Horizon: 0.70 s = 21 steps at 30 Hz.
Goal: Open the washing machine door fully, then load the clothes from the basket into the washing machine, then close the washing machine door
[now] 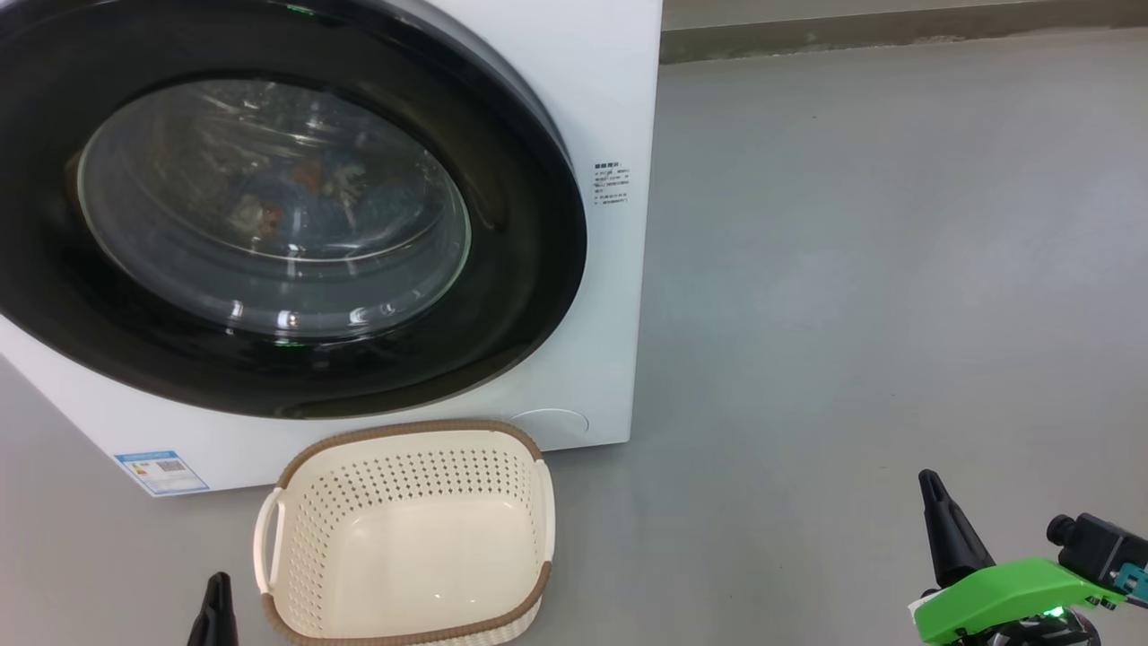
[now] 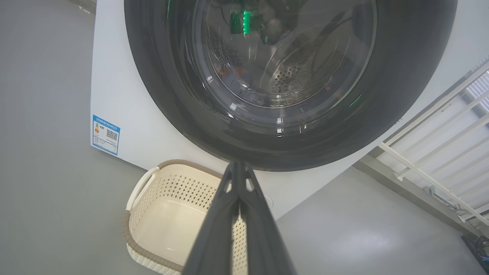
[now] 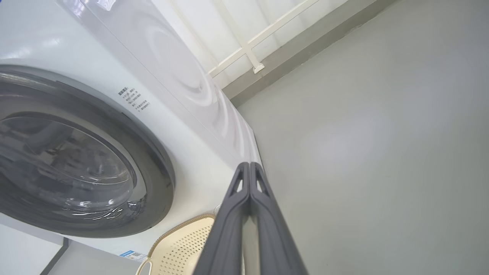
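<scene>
The washing machine (image 1: 610,117) stands white at the upper left, and its door (image 1: 529,296) with the black rim lies flat against the front, closed. Through the glass window (image 1: 269,206) blue and orange clothes (image 1: 296,193) show dimly inside the drum. The cream basket (image 1: 408,529) with a brown rim sits on the floor just below the door, with nothing in it. My left gripper (image 1: 215,597) is low beside the basket's left handle, fingers together and holding nothing. My right gripper (image 1: 937,507) is far to the right over the floor, also shut with nothing in it.
Grey floor (image 1: 852,269) spreads wide to the right of the machine. A low wall base (image 1: 897,31) runs along the back. A white railing (image 2: 431,152) stands beside the machine. A blue label (image 1: 161,471) marks the machine's lower left corner.
</scene>
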### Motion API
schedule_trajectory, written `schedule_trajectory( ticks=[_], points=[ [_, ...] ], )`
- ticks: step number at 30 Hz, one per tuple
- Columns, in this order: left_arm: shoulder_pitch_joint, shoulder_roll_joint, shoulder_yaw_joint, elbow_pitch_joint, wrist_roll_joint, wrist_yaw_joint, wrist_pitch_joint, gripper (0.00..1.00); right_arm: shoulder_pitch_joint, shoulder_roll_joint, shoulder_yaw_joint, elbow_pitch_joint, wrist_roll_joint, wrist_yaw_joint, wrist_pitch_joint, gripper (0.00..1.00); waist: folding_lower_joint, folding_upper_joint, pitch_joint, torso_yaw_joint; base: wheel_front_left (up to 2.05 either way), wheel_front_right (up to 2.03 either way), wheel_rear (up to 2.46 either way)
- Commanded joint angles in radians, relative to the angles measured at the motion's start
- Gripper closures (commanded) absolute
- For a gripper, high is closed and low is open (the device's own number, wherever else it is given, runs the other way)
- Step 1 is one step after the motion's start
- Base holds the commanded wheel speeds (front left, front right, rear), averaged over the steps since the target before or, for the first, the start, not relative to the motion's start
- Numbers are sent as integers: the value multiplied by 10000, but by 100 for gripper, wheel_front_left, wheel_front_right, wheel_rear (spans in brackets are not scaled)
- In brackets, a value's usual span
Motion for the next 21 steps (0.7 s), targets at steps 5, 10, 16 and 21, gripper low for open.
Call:
schedule_trajectory(
  ticks=[5,10,16,21],
  points=[
    [-503,42,209,-340,-718,98,220,100,-358,-56,-165,-363,735,-8,186,100,-1,0,-14,62,0,0,0],
    [-560,14,237,-358,-1111,109,338,100,-374,-31,-226,-409,1116,-8,298,100,-1,0,-22,103,0,0,0],
    [-660,-34,287,-391,-1795,128,543,100,-403,11,-330,-487,1780,-10,492,100,-1,0,-37,175,0,0,0],
    [-731,-69,323,-415,-2286,142,690,100,-424,41,-405,-544,2256,-11,632,100,-1,0,-48,226,0,0,0]
  ],
)
